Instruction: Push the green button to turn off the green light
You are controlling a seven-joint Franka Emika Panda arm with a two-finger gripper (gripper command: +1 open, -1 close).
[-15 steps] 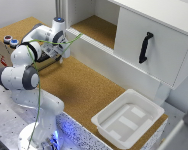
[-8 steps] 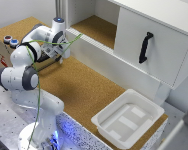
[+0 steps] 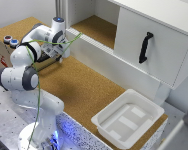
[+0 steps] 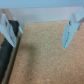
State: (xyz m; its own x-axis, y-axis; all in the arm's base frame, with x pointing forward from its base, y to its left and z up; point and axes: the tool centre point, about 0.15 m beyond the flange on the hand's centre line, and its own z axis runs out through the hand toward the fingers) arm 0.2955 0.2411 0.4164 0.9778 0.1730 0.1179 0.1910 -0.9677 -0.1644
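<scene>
Alignment comes first: the gripper point(image 3: 60, 56), fingers apart and holding nothing, hangs over bare table point(image 3: 89, 90). The buttons point(image 3: 10, 41) sit close together, toward the exterior view's left, no green one visible; closing the fingers should give a firmer press.

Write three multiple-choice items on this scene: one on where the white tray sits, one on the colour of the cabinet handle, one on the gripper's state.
1. Where is the white tray on the cork table?
A. toward the exterior view's right, near the table's edge
B. inside the cabinet
C. beside the buttons

2. What colour is the handle on the white cabinet door?
A. red
B. black
C. green

3. How is the gripper?
A. shut on a block
B. shut on the tray
C. open, holding nothing

Key: 1 A, the tray lies low on the exterior view's right; 2 B, the handle is dark against white; 3 C, the wrist view shows bare cork between the spread fingers.
</scene>
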